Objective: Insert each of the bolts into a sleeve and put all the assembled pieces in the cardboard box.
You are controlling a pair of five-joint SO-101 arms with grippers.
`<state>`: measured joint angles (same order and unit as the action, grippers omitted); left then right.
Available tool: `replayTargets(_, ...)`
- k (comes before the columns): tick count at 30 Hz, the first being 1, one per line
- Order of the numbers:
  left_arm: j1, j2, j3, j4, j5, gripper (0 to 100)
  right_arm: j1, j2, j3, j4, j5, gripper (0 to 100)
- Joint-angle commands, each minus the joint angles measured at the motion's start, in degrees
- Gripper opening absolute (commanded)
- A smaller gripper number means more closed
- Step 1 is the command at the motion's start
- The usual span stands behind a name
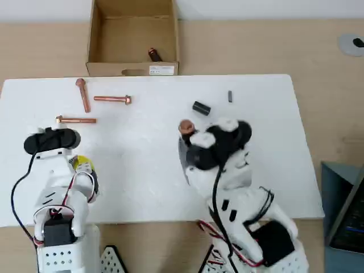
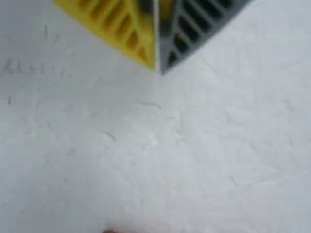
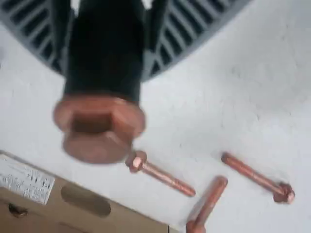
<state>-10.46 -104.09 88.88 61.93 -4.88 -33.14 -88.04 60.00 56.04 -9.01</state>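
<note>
Left gripper (image 2: 156, 65), yellow and grey fingers (image 2: 116, 29) pressed together, hangs over the white foam board (image 1: 142, 170). Three copper bolts (image 1: 112, 99) lie beyond it; the brown cardboard box (image 1: 96, 34) holds one assembled piece (image 1: 154, 54). Right gripper (image 3: 106, 68) clamps a black sleeve (image 3: 104, 43) with a copper-headed bolt (image 3: 99, 127) inside; a spare black sleeve (image 1: 201, 107) lies nearby

We take this for a robotics lab bench, or an office desk turned to that use. A pale wooden desk (image 1: 330, 114) has a round cable port (image 1: 351, 44) at the upper right of the high view and the corner of a laptop (image 1: 344, 216) at the lower right edge. A white foam sheet (image 1: 148, 170) covers its middle. Along the bottom edge stand the left arm (image 1: 57, 199) and right arm (image 1: 239, 193), built of white printed parts with loose cables (image 1: 215, 193).
</note>
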Motion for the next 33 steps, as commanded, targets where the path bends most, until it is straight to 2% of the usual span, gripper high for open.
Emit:
replayTargets(1,-0.7,-0.5,1.9,-0.3,-0.4,0,0.8,11.3,-10.0,-6.2,-0.6,0.9)
replayTargets(7,-0.7,-0.5,5.2,-0.3,-0.3,0,0.9,29.5,-19.3,-15.8,-0.2,0.9)
replayTargets(15,-0.4,-0.5,5.2,-0.2,-0.3,0,5.1,53.3,-32.7,-27.5,0.4,0.9)
replayTargets(25,-0.4,-0.5,5.2,-0.2,-0.3,0,6.5,84.7,-53.1,-43.2,13.5,0.9)
replayTargets(33,-0.4,-0.5,5.2,-0.1,-0.3,0,6.5,106.1,-73.3,-46.0,16.8,0.9)
